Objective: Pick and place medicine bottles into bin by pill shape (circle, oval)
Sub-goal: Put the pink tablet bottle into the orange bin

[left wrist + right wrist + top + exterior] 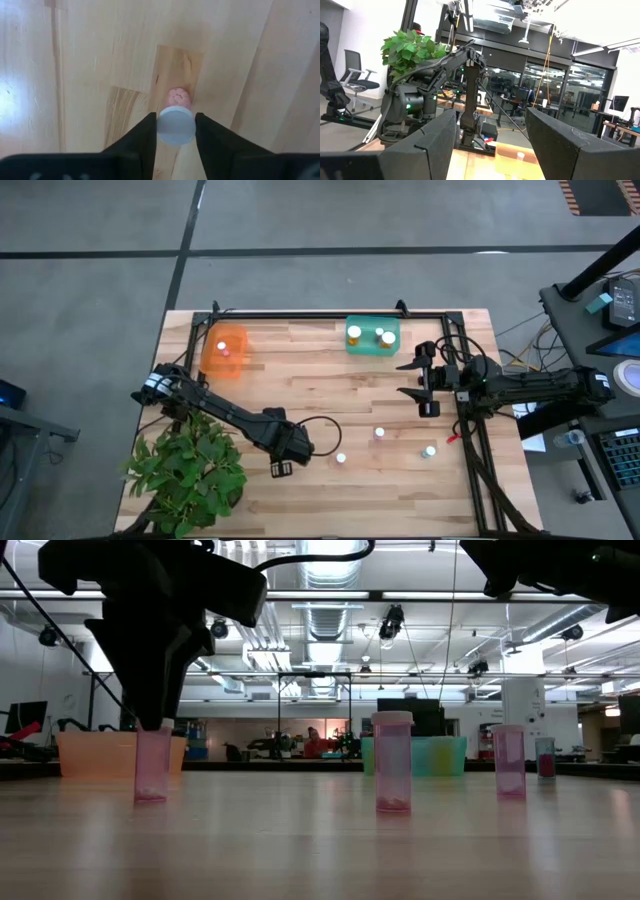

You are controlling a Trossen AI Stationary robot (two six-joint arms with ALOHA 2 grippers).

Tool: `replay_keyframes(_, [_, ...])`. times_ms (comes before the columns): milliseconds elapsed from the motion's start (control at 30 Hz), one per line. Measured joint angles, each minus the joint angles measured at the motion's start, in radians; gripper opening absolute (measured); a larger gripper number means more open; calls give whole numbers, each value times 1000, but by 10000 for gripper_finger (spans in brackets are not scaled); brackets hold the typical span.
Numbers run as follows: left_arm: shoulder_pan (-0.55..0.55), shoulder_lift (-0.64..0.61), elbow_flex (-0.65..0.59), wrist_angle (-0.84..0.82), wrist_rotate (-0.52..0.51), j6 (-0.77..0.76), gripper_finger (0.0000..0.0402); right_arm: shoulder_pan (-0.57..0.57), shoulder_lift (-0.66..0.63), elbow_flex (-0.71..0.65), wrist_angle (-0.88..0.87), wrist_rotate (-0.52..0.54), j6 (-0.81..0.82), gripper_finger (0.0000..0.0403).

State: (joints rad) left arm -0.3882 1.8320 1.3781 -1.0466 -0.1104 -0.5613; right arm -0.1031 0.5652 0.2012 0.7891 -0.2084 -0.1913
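My left gripper (281,468) stands near the table's front, pointing down, and is shut on a small pink-tinted medicine bottle (152,765) with a white cap (176,125). Pink pills (178,96) show at the bottle's bottom. Three more bottles stand upright on their bases on the table (341,458) (379,433) (429,451). The orange bin (226,352) at the far left holds one bottle. The green bin (373,337) at the far middle holds three. My right gripper (420,385) is open and empty, raised above the table's right side. My left gripper pinches the bottle at its white cap (159,128) between its two fingers, one on each side. The fingers come from above, pointing down. The bottle hangs upright below them; whether its base (152,797) rests on the table or is just clear of it, I cannot tell.
A green potted plant (190,475) stands at the near left corner beside my left arm. A black frame runs along the table's far and right edges (470,440). Bare wood lies in the middle between the bins and the standing bottles.
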Motion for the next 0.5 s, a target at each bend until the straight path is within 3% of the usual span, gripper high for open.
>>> replay_keyframes(500, [36, -39, 31, -45, -15, 19, 94, 0, 0, 0, 0, 0, -1, 226])
